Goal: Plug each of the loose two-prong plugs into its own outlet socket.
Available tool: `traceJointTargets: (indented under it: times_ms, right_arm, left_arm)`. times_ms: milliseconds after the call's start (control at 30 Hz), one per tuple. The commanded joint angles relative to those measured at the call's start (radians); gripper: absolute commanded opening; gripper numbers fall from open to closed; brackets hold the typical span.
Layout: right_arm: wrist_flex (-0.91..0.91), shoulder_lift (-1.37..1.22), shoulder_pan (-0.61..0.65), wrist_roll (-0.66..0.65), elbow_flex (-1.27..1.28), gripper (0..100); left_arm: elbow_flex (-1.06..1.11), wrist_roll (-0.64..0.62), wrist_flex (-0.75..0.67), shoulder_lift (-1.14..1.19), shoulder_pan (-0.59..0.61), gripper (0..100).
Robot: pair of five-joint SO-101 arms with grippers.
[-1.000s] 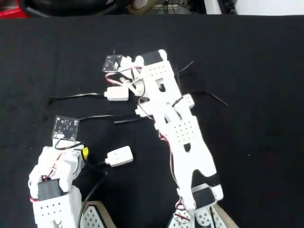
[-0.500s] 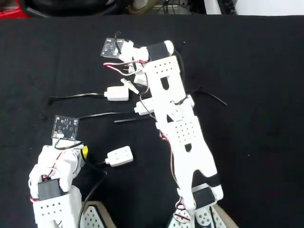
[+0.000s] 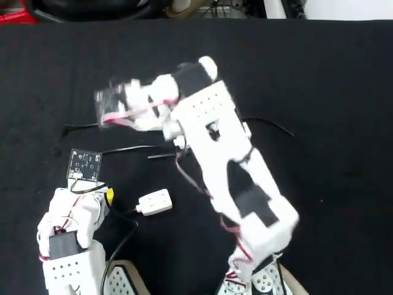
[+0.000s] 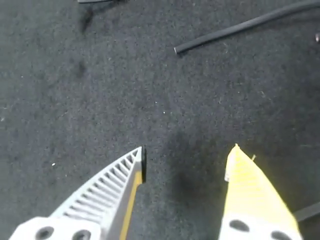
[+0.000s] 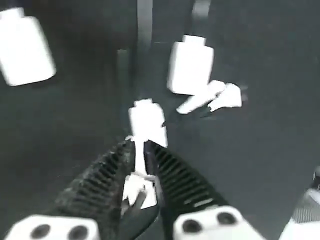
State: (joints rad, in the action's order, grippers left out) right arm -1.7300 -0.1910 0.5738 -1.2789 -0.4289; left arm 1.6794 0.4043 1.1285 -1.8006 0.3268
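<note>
The right gripper (image 5: 142, 147) is clenching a small white two-prong plug (image 5: 146, 120), hanging above the black table (image 3: 331, 92) toward ten o'clock in the high view. The step in hand looks like carrying this plug to a socket. Next, its prongs need squaring to the slots of a white outlet block (image 3: 155, 201), lying near seven o'clock. The left gripper (image 4: 187, 160) is resting released over bare cloth. Whether the block's slots are holding anything, I cannot tell.
</note>
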Motion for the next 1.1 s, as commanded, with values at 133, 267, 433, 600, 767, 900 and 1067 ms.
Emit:
traceJointTargets:
  times_ms: [133, 267, 433, 600, 767, 900, 1067]
  right_arm:
    - [0.285, 0.220, -0.017, -0.068, 0.728, 1.5]
    - [0.405, 0.374, -0.014, 0.055, 0.932, 1.5]
    - [0.494, 0.596, -0.015, 0.655, 0.980, 1.5]
    - [0.603, 0.647, 0.018, 1.186, 1.101, 6.6]
    - [0.681, 0.549, 0.020, 1.537, 1.190, 17.9]
    - [0.695, 0.429, -0.002, 1.654, 1.162, 15.6]
    - [0.618, 0.348, -0.147, 1.240, 0.989, 15.6]
  left_arm:
    - [0.005, 0.012, -0.018, -0.009, 0.001, 27]
    - [0.005, 0.012, -0.018, -0.009, 0.001, 27]
    - [0.005, 0.012, -0.015, -0.009, 0.001, 27]
    - [0.005, 0.012, -0.015, -0.009, 0.001, 27]
    - [0.005, 0.012, -0.015, -0.009, 0.001, 27]
    - [0.005, 0.012, -0.015, -0.009, 0.001, 27]
    - [0.005, 0.012, -0.017, -0.009, 0.001, 27]
